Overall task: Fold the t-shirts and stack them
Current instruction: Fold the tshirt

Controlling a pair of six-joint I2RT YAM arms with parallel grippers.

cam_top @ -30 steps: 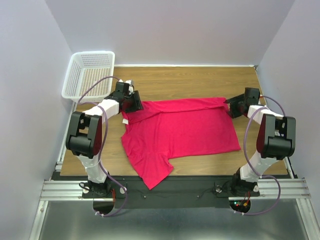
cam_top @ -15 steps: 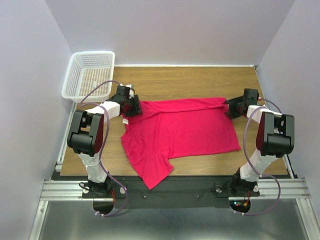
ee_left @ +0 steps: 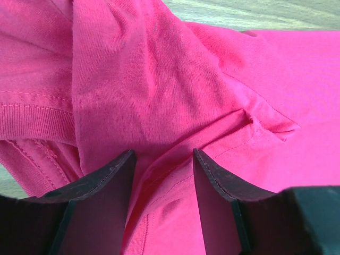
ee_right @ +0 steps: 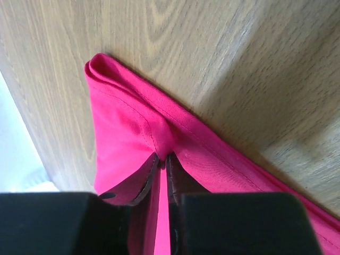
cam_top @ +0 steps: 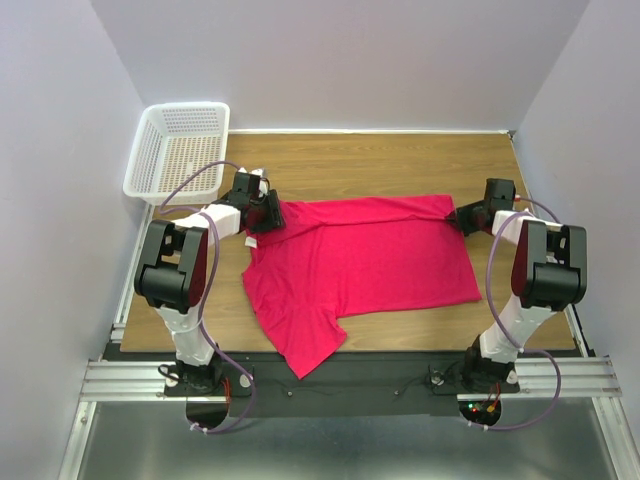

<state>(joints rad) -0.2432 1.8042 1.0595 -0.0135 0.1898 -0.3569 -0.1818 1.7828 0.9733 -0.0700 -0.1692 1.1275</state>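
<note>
Wooden tabletop (cam_top: 380, 160) carries the t-shirt (cam_top: 360, 265) spread flat at its middle; the right hand (ee_right: 162, 159) has just pinched its far hem corner, ready for folding; the left hand (ee_left: 162, 159) stays spread over the shoulder cloth.

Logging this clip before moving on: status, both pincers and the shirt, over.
Right pincer shut on t-shirt, far right corner. Left pincer open, straddling bunched cloth near collar. Basket far left, apart from shirt.

Wooden table (cam_top: 380, 160), crimson t-shirt (cam_top: 370, 260) spread, white basket (cam_top: 180, 150)
</note>
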